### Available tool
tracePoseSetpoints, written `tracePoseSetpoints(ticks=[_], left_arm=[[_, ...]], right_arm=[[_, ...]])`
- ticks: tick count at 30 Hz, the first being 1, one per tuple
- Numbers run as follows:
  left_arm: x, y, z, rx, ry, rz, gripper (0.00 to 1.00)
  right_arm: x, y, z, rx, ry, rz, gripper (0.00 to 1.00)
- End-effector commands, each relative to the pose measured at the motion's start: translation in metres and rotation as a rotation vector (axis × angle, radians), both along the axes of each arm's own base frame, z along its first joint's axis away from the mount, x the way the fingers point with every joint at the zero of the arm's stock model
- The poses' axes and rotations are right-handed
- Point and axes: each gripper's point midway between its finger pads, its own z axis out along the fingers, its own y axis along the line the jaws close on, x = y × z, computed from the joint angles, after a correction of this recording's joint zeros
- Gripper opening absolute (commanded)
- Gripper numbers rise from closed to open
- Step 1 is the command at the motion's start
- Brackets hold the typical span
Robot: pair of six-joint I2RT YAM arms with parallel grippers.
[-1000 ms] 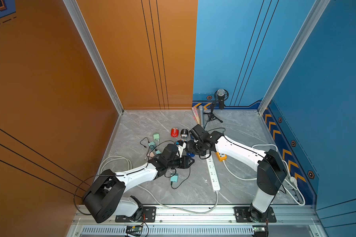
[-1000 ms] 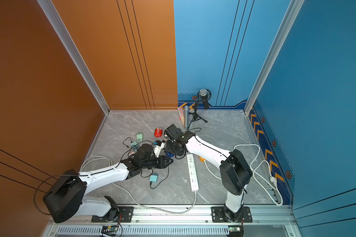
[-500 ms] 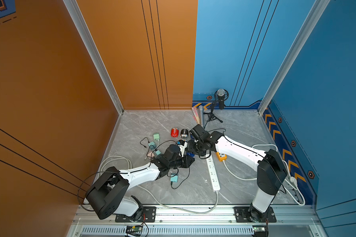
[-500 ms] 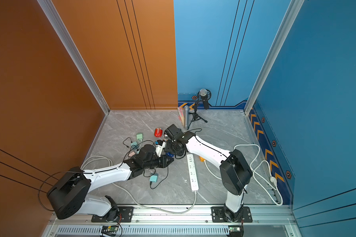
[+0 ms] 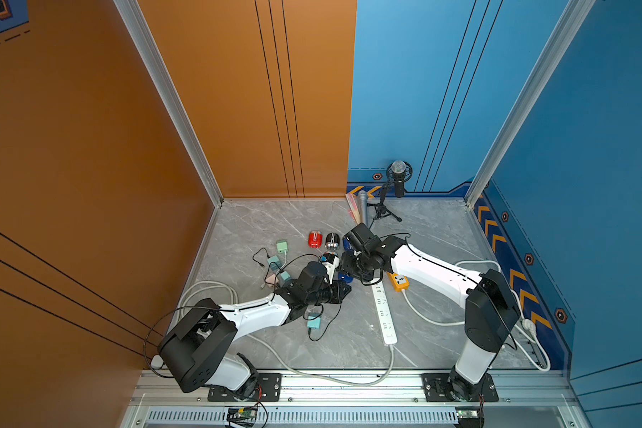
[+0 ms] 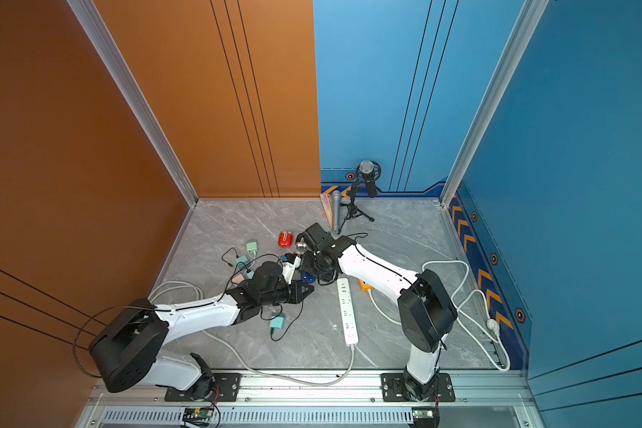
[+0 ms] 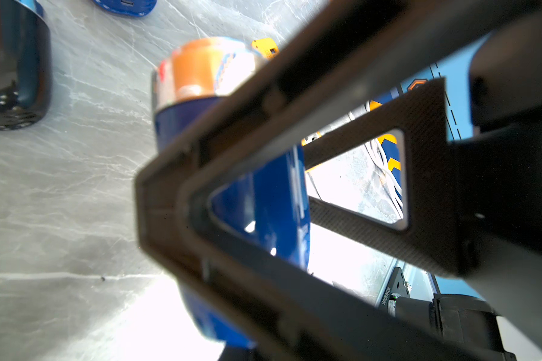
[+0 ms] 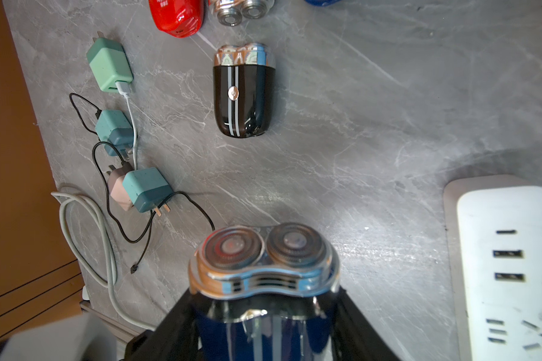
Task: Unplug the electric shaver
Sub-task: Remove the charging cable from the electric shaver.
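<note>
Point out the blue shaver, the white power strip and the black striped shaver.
blue shaver [image 8: 265, 281]: right wrist view, head housing.
white power strip [image 8: 510, 265]: right wrist view, socket face.
black striped shaver [image 8: 243, 93]: right wrist view, body centre.

Top views sharp, evenly lit; left wrist: electric shaver [image 7: 176, 131] blurred, floor [image 7: 157, 318] overexposed.

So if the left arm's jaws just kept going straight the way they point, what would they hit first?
Probably the end of the white power strip. The left gripper points toward it, passing close beside the blue shaver; depth is unclear, so it might clip that first.
</note>
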Motion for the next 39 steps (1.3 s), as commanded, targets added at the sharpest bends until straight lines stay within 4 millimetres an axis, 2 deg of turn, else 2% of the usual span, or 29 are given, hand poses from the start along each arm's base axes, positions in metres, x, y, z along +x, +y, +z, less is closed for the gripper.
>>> tracePoseSetpoints(ticks=[1, 11, 14, 23, 29, 33, 39], left_arm=[[-0.005, -0.011, 0.003, -0.001, -0.01, -0.041, 0.0], [-0.023, -0.011, -0.009, 0.003, 0.028, -0.097, 0.0], [-0.027, -0.01, -0.011, 0.005, 0.036, -0.106, 0.0], [-0.03, -0.005, -0.011, 0.007, 0.028, -0.098, 0.0], [-0.021, 0.014, -0.007, 0.009, 0.004, -0.022, 0.0], [-0.01, 0.032, 0.005, -0.016, -0.022, 0.047, 0.0], [-0.003, 0.049, 0.011, -0.014, -0.024, 0.089, 0.0]], right_arm=[[0.012, 0.0, 0.021, 0.06, -0.057, -0.037, 0.36], [0.02, -0.012, 0.02, 0.038, -0.077, -0.074, 0.33], [0.032, -0.024, 0.019, 0.045, -0.072, -0.124, 0.33], [0.046, -0.023, 0.017, 0.055, -0.09, -0.161, 0.32], [0.053, -0.033, 0.01, 0.008, -0.109, -0.142, 0.32], [0.06, -0.047, 0.005, -0.112, -0.134, -0.059, 0.33], [0.066, -0.051, -0.023, -0.297, -0.096, 0.109, 0.33]])
